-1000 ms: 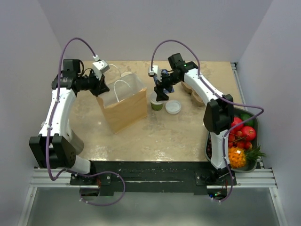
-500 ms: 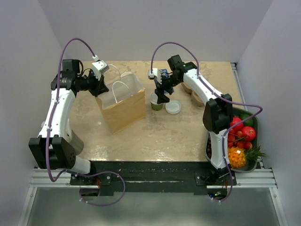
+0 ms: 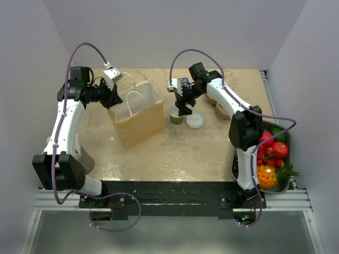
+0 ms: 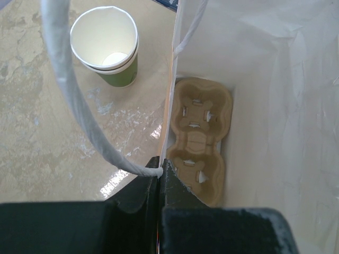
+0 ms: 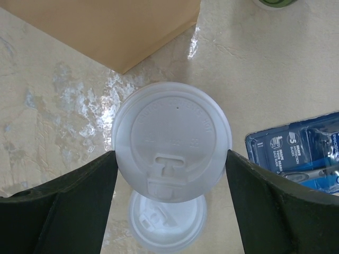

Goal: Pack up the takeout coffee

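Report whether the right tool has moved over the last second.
Yes, slightly. In the top view the right tool has edged down the picture, closer to the loose lid, and straddles the takeout coffee.

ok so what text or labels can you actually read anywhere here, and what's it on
"5", probably, on the blue package; the rest of its white print is too small to read.
Raised lettering around the takeout coffee lid: too faint to read.
paper bag and open cup: no print visible.
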Robot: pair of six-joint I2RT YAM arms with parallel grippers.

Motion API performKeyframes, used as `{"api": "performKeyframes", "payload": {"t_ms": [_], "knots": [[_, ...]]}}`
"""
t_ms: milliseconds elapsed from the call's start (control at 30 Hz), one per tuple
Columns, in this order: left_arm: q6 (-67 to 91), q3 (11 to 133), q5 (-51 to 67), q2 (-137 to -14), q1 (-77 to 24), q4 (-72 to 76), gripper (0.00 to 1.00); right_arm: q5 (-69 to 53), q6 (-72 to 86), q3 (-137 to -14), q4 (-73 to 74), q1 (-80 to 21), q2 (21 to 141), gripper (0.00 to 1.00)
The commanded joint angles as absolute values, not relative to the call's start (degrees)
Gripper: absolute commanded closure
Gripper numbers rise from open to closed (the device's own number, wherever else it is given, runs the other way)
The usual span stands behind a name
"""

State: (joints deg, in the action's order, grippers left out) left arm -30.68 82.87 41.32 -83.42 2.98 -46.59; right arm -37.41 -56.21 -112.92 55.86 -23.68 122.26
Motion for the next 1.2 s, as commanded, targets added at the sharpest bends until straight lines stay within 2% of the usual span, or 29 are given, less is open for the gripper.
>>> {"api": "performKeyframes", "payload": {"t_ms": [0,33,167,200,300,533,833,1033,1167], "knots": [[-30.6,83.1,41.6,-81.7,3.5,-46.5,1.00,-35.9,-58.5,-110.8,55.5,-24.5,119.1,0.18],[-30.6,83.1,41.7,-81.8,3.5,-46.5,1.00,-35.8,-58.6,-110.5,55.0,-24.5,118.8,0.18],[-30.5,83.1,42.1,-81.8,3.5,-46.3,1.00,-36.0,-58.8,-111.3,55.5,-24.7,118.9,0.31],[-30.5,83.2,42.3,-81.8,3.5,-46.3,1.00,-36.2,-58.9,-111.5,56.4,-24.7,118.9,0.38],[-30.3,83.5,43.2,-81.5,3.6,-46.5,1.00,-37.5,-58.8,-112.6,58.0,-24.7,117.9,0.50],[-29.8,82.8,45.2,-78.0,3.5,-44.6,1.00,-37.6,-55.3,-107.4,55.0,-24.7,109.9,0.61],[-32.0,81.3,45.9,-72.3,3.2,-43.2,1.00,-38.4,-49.1,-107.2,53.6,-24.8,104.2,0.72],[-34.7,74.6,45.3,-62.4,-3.8,-41.1,1.00,-36.7,-47.0,-106.1,53.6,-24.7,99.6,0.76],[-33.2,69.1,41.7,-56.1,-7.2,-39.5,1.00,-34.5,-43.2,-103.2,50.0,-24.7,94.4,0.94]]}}
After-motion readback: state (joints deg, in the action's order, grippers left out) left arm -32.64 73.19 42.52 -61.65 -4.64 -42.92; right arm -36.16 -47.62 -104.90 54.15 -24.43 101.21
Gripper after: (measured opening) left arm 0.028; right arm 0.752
